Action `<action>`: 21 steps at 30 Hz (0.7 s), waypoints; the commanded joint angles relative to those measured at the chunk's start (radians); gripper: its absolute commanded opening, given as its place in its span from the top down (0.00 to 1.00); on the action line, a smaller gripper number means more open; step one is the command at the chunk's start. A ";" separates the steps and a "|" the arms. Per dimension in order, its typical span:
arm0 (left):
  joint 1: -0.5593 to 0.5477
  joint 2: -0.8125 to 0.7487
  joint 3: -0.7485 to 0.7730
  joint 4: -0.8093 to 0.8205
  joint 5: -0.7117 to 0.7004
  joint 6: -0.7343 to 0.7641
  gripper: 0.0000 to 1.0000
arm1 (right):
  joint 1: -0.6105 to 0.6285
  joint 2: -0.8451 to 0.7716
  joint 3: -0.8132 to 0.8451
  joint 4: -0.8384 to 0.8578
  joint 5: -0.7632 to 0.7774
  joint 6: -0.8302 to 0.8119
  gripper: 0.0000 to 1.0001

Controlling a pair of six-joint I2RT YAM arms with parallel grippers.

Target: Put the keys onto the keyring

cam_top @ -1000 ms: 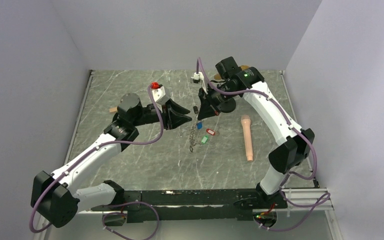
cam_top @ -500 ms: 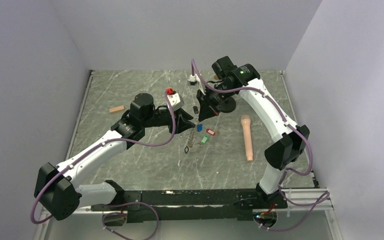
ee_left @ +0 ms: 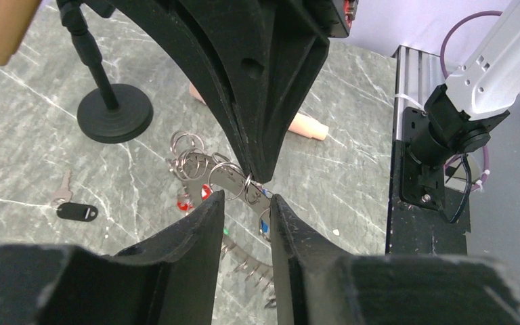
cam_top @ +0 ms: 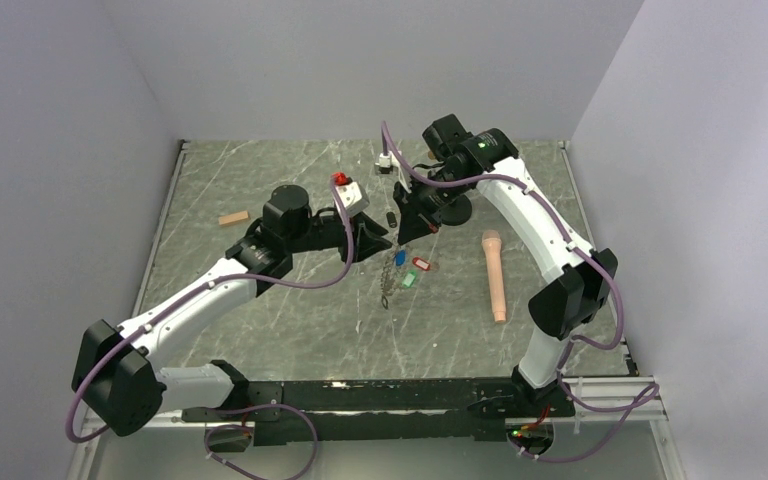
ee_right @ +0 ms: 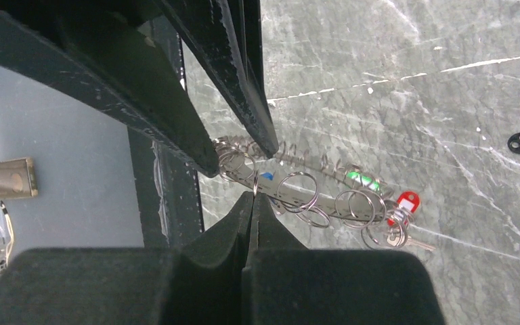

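Observation:
The keyring (cam_top: 389,283), a grey link chain with a metal strip and several split rings, hangs from my right gripper (cam_top: 406,231) down to the table. My right gripper (ee_right: 254,196) is shut on one split ring of the keyring (ee_right: 325,198). The red-tagged key (ee_right: 405,202), the green tag (ee_right: 362,180) and the blue tag (ee_right: 265,176) lie by the strip. My left gripper (ee_left: 247,198) is open with a narrow gap. It sits close beside the right fingertips, just above the strip (ee_left: 233,177). In the top view the left gripper (cam_top: 384,240) almost touches the right one.
A black round-based stand (cam_top: 450,210) stands behind the right gripper. A peach cylinder (cam_top: 495,275) lies to the right. A small wooden block (cam_top: 233,217) lies at the left. A black-tagged key (ee_left: 74,211) lies apart from the rest.
My left arm has lowered its gripper slightly beside the right gripper. The right gripper has stayed almost in place, still holding the keyring.

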 commanded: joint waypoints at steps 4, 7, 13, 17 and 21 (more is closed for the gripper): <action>-0.004 0.060 0.034 0.060 0.063 -0.044 0.70 | 0.000 -0.006 0.007 -0.037 -0.021 -0.048 1.00; -0.004 0.074 0.037 0.070 0.081 -0.054 0.73 | 0.001 0.005 0.017 -0.058 -0.021 -0.058 1.00; -0.004 0.089 0.040 0.090 0.098 -0.070 0.77 | 0.004 0.016 0.024 -0.074 -0.017 -0.071 1.00; -0.004 0.098 0.038 0.114 0.112 -0.089 0.82 | 0.014 0.032 0.034 -0.095 -0.002 -0.079 1.00; -0.004 0.109 0.040 0.113 0.136 -0.093 0.91 | 0.015 0.041 0.051 -0.098 0.005 -0.071 1.00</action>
